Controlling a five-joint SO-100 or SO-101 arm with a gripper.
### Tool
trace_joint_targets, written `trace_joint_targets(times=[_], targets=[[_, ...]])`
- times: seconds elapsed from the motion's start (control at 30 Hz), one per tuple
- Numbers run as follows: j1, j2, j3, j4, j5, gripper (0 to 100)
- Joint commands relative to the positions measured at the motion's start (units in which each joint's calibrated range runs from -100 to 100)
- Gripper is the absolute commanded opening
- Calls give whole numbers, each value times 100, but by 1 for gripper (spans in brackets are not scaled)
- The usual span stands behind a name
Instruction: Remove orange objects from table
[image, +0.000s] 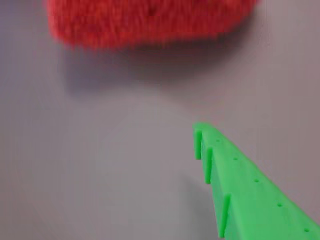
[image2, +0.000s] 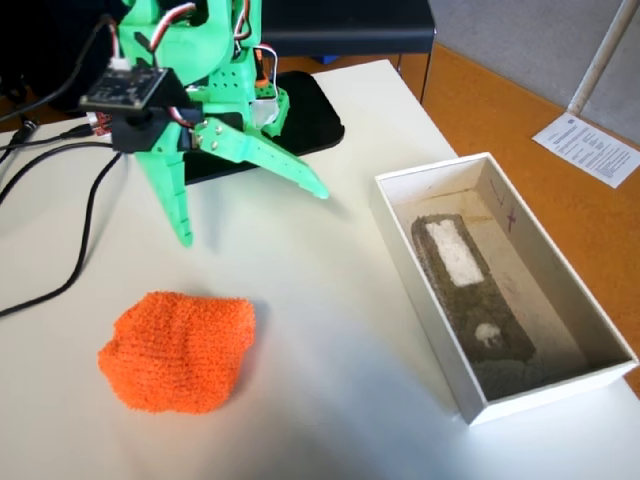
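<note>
The orange fuzzy cloth lump (image2: 178, 350) lies rumpled on the cream-white table (image2: 330, 330), front left in the fixed view. It fills the top of the wrist view (image: 145, 20), blurred. My green gripper (image2: 255, 215) hangs above the table behind the cloth and apart from it. It is open wide and empty, with one finger pointing down and the other out to the right. In the wrist view only one green finger (image: 240, 185) shows, at the lower right.
A white cardboard box (image2: 545, 392) stands at the right, holding a dark grey block with a white patch (image2: 470, 290). Black cables (image2: 60, 280) trail at the left. A black base plate (image2: 310, 120) lies under the arm. Orange-brown floor with a paper sheet (image2: 595, 145) lies beyond the table edge.
</note>
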Motion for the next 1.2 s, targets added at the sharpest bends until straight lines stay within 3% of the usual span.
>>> trace_joint_targets(times=[0.0, 0.1, 0.3, 0.67, 0.9, 1.1, 1.13, 1.17], targets=[[199, 2272, -2179, 57, -49, 65], [324, 3203, -3390, 721, -24, 65], [746, 4588, -6016, 3024, -20, 65], [1189, 5922, -6394, 2546, 274, 65], [775, 6426, -6540, 2310, -39, 62], [531, 6669, -6510, 1751, -68, 48], [524, 6678, -6472, 1678, -10, 38], [524, 6678, -6433, 1638, -5, 21]])
